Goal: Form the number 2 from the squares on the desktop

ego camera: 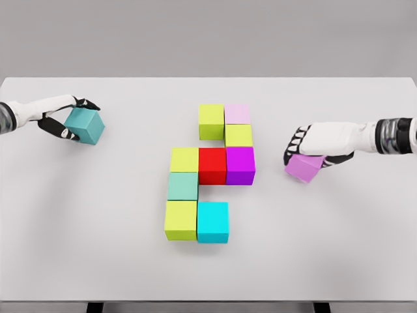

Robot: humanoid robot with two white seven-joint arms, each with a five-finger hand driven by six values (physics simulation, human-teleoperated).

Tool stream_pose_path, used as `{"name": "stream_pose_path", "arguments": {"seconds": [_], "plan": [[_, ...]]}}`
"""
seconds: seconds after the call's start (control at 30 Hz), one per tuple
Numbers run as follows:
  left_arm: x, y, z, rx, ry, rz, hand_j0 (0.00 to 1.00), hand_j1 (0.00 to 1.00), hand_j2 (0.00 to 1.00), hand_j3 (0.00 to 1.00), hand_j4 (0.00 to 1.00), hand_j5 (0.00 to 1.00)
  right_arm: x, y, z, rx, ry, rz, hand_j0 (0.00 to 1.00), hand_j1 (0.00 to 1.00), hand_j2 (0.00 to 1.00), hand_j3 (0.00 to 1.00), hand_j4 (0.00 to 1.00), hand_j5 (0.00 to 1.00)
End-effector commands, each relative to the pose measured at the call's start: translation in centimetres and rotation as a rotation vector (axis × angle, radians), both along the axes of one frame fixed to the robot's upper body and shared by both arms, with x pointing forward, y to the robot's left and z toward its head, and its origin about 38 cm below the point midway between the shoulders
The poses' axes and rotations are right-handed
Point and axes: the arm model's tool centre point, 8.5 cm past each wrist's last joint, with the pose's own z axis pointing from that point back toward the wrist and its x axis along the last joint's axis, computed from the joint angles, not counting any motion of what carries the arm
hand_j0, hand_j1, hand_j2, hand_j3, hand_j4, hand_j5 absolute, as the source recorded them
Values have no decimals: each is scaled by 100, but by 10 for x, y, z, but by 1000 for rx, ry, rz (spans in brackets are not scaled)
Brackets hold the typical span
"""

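With the partial 2 of cubes (207, 175) mid-table (352, 248), left fingers (65, 132) clasping a teal cube (85, 125) far left, right fingers (296, 142) seemingly gripping a violet cube (303, 167), both likely for finishing ends.

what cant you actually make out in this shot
- Head view: the underside and far faces of the violet cube, covered by the right hand clasping it from above.
- Head view: the near-left face of the teal cube, hidden by the left hand gripping it.
- Both arms past the wrists: cut off by the picture's side edges.
- Table legs: cut off by the bottom edge.
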Motion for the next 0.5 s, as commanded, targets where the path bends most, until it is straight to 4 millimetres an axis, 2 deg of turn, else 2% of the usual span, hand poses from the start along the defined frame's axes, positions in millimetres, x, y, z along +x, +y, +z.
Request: {"name": "stream_pose_path", "arguments": {"seconds": [0.0,0.13,0.2,0.3,0.37,0.47], "plan": [[-2,0,-6,42,21,-20,78,78,78,78,78,78,-11,0,13,9,-13,26,53,53,53,53,53,53],[-3,0,-9,47,31,-19,73,73,73,73,73,73,-25,10,24,-1,-36,88,53,53,53,53,53,53],[-3,0,-9,46,30,-18,63,63,63,63,63,63,-28,14,25,-3,-39,103,53,53,53,53,53,53],[-2,-2,-8,36,31,-12,56,56,56,56,56,56,-40,30,29,6,-50,165,53,53,53,53,53,53],[1,-9,-7,24,25,-18,54,54,54,54,54,54,-48,38,19,-3,-24,199,53,53,53,53,53,53],[4,-30,-11,-45,23,-40,53,53,53,53,53,53,-53,43,17,-4,-16,221,53,53,53,53,53,53]]}}
